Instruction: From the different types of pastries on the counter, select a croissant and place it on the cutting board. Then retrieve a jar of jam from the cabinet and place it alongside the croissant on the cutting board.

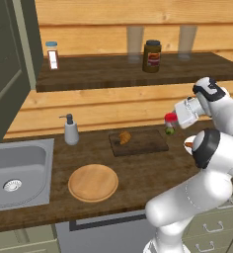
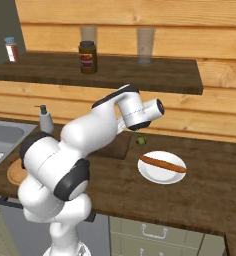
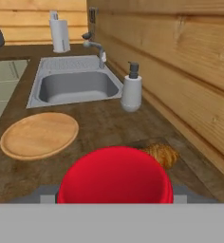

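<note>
Going left to right across the counter [image 1: 138, 173]: the sink [image 1: 15, 173] lies far off to the fingers' left, then the soap bottle [image 1: 70, 129] and the round plate [image 1: 93, 182], all well apart from the hand. Next comes the board [image 1: 143, 143], with the croissant [image 1: 124, 137] resting on its left part, so the first half of the task looks done. The gripper [image 1: 171, 121] hangs above the board's right edge, past the croissant. Between the fingers sits the jar [image 1: 171, 117]; in the hand view its red top [image 3: 115, 178] rises right in front of the camera, and the croissant [image 3: 162, 154] peeks out just beyond it. The fingertips are hidden by the jar, so how wide they stand is hard to read, but they appear closed on it, since it hangs in the air with the hand. A small green thing [image 1: 170, 131] lies on the counter just below the fingers, beside the board. Furthest right, a white plate [image 2: 162, 167] holds the stick pastry [image 2: 163, 163], well clear of the hand.

The step in hand is setting the jam down. The next move calls for shifting a little left over bare board, lowering until the jar stands beside the croissant without nudging it, then opening.
</note>
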